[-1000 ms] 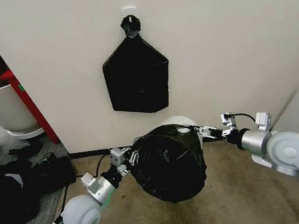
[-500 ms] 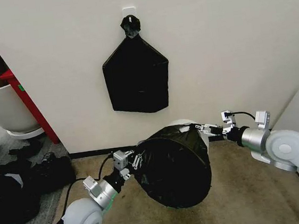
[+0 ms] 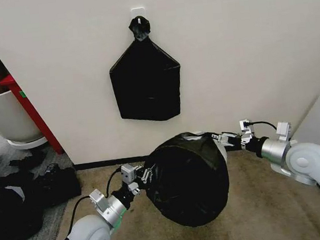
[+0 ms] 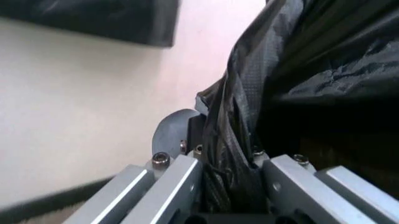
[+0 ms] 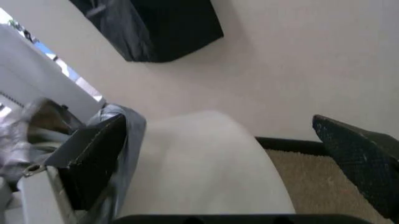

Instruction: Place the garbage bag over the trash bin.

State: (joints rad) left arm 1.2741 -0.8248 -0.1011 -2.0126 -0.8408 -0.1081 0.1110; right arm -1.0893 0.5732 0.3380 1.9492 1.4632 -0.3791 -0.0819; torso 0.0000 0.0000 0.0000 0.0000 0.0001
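Carpeted floor against a white wall. Garbage bag hangs ballooned between both arms, covering the trash bin. Left claw clamps the rim. Right claw stands wide open, one finger inside the film. Risk: thin film tearing or slipping. Bag mouth faces away from the wall, its axis apparently tilted.

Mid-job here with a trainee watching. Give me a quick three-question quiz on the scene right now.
1. True or false: the left gripper pinches the edge of the garbage bag.
2. What hangs on the wall above the trash bin? A) a bundle of black bags B) a broom C) a towel
3. Fill in: the right gripper has its jaws ___, with bag film draped over one finger.

Key: 1 true; 2 A; 3 open.
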